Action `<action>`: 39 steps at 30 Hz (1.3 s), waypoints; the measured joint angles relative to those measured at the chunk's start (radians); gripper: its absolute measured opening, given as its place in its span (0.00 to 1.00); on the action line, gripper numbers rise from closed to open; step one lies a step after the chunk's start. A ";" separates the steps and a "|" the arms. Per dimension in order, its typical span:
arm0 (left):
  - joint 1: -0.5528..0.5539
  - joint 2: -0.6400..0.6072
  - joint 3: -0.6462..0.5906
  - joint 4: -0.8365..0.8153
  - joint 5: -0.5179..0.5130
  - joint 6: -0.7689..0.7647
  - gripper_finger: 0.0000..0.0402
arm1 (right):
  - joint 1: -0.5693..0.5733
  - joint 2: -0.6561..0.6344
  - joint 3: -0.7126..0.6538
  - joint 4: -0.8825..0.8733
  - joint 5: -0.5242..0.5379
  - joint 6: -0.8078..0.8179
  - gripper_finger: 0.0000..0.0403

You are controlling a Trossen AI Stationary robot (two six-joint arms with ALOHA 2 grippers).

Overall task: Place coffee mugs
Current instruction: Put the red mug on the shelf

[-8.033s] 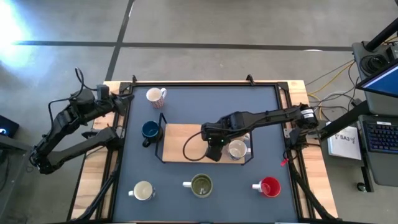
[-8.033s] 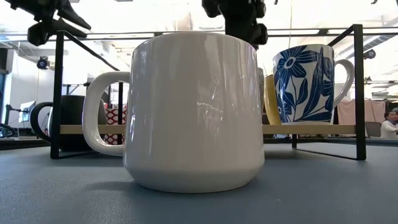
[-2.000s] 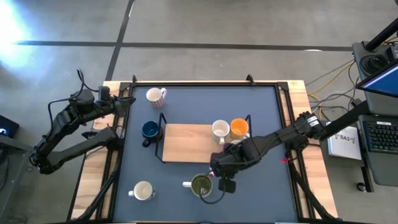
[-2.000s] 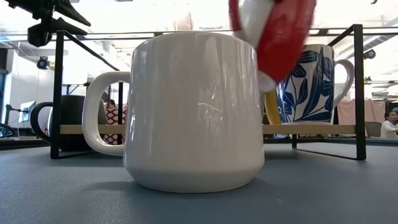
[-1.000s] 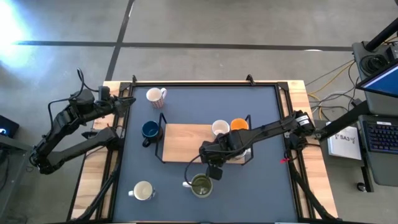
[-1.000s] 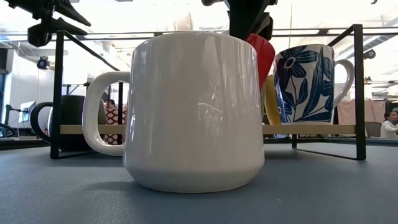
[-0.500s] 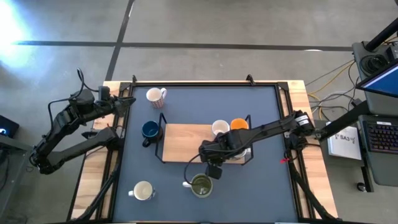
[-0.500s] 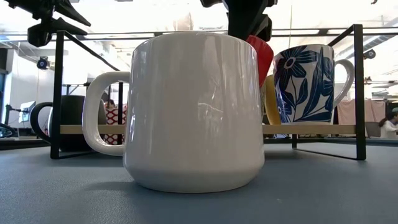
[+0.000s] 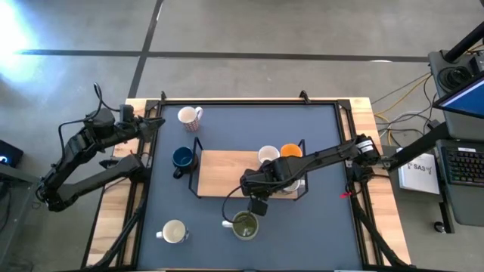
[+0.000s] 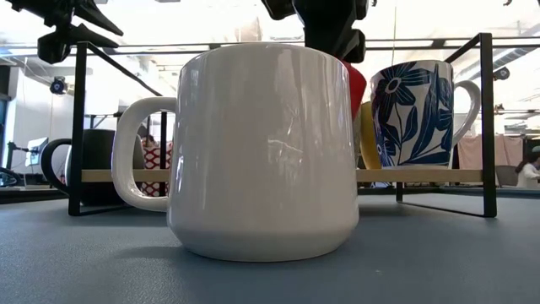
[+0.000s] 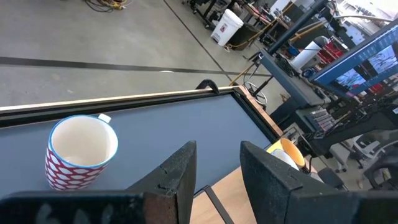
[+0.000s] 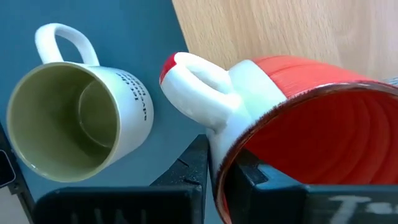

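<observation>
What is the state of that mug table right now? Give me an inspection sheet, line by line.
Surface: blue-grey mat with a black-framed wooden rack in the middle.
Job's things: red mug tilted over the rack; orange mug and blue-flowered mug on the rack; red-patterned mug, dark blue mug, olive-lined mug and cream mug on the mat.
Clutter: nothing seen.
Grippers: right gripper clamps the red mug's rim; left gripper open, waiting at the table's far left corner.
Cables: loose cables on the floor right of the table.
Surroundings: concrete floor; keyboard on a desk at right.
</observation>
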 joint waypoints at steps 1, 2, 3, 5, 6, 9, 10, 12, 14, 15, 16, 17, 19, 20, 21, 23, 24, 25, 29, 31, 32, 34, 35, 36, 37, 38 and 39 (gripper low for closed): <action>0.000 0.000 0.000 0.000 0.000 0.000 0.27 | -0.001 0.000 0.000 0.000 -0.001 0.007 0.07; 0.000 0.000 0.000 0.000 0.000 0.000 0.27 | -0.001 0.000 0.000 0.001 0.000 0.008 0.09; 0.000 0.000 0.000 0.000 0.000 0.002 0.27 | -0.001 0.000 0.000 0.001 0.000 0.008 0.10; 0.000 0.000 0.000 0.000 0.000 0.012 0.27 | -0.001 0.000 0.000 0.004 -0.001 0.015 0.12; 0.000 0.000 0.000 0.000 0.000 0.013 0.27 | 0.000 0.000 0.000 0.004 -0.001 0.019 0.12; 0.000 0.000 0.000 0.000 0.000 0.015 0.27 | 0.000 0.000 0.000 0.005 -0.001 0.022 0.13; 0.000 0.000 0.000 0.000 0.000 0.015 0.27 | 0.000 0.000 0.000 0.007 -0.001 0.022 0.13; 0.000 0.000 0.000 -0.001 0.000 0.015 0.27 | 0.000 0.000 0.000 0.012 -0.001 0.024 0.13; 0.000 0.000 0.000 -0.008 0.000 0.015 0.27 | 0.000 0.000 0.000 0.019 -0.006 0.026 0.13; 0.000 0.000 0.000 -0.013 0.000 0.015 0.27 | 0.000 0.000 0.003 0.016 -0.008 0.035 0.13; 0.000 0.000 0.000 -0.019 0.001 0.015 0.27 | 0.000 0.000 0.008 0.014 -0.008 0.042 0.13; 0.000 0.000 0.000 -0.024 0.001 0.015 0.27 | 0.000 0.000 0.016 0.014 -0.009 0.044 0.13; 0.000 0.000 0.000 -0.034 0.001 0.015 0.27 | 0.001 0.000 0.033 0.017 -0.008 0.043 0.13; 0.000 0.000 0.000 -0.038 0.001 0.015 0.27 | 0.001 0.000 0.040 0.015 -0.009 0.043 0.13; 0.000 0.000 0.000 -0.042 0.001 0.015 0.27 | 0.001 0.000 0.049 0.011 -0.009 0.043 0.13; 0.000 0.000 0.000 -0.042 0.001 0.015 0.27 | 0.001 0.000 0.074 0.012 -0.008 0.043 0.13; 0.000 0.000 0.000 -0.042 0.001 0.015 0.27 | 0.001 0.000 0.089 0.013 -0.008 0.043 0.13; 0.000 0.000 0.000 -0.042 0.001 0.015 0.27 | 0.001 0.000 0.103 0.014 -0.006 0.043 0.13; 0.000 0.000 0.000 -0.042 0.001 0.015 0.27 | 0.001 0.001 0.149 0.020 0.043 0.074 0.13; 0.000 0.000 0.000 -0.042 0.001 0.015 0.27 | -0.001 0.011 0.163 0.017 0.088 0.132 0.13; 0.000 0.000 0.000 -0.042 0.001 0.015 0.27 | -0.003 0.018 0.167 0.014 0.101 0.178 0.13; 0.000 0.000 0.000 -0.042 0.001 0.015 0.27 | -0.012 0.037 0.170 0.015 0.105 0.305 0.13; 0.000 0.000 0.000 -0.042 0.001 0.015 0.27 | -0.015 0.050 0.170 0.013 0.105 0.354 0.13; 0.000 0.000 0.000 -0.043 0.002 0.015 0.27 | -0.017 0.061 0.173 0.011 0.105 0.376 0.13; 0.000 0.000 0.000 -0.043 0.002 0.015 0.27 | -0.019 0.073 0.177 0.009 0.105 0.386 0.13; 0.000 0.000 0.000 -0.043 0.002 0.015 0.27 | -0.020 0.085 0.181 0.005 0.107 0.399 0.13; 0.000 0.000 0.000 -0.043 0.002 0.017 0.27 | -0.021 0.096 0.186 0.006 0.107 0.409 0.13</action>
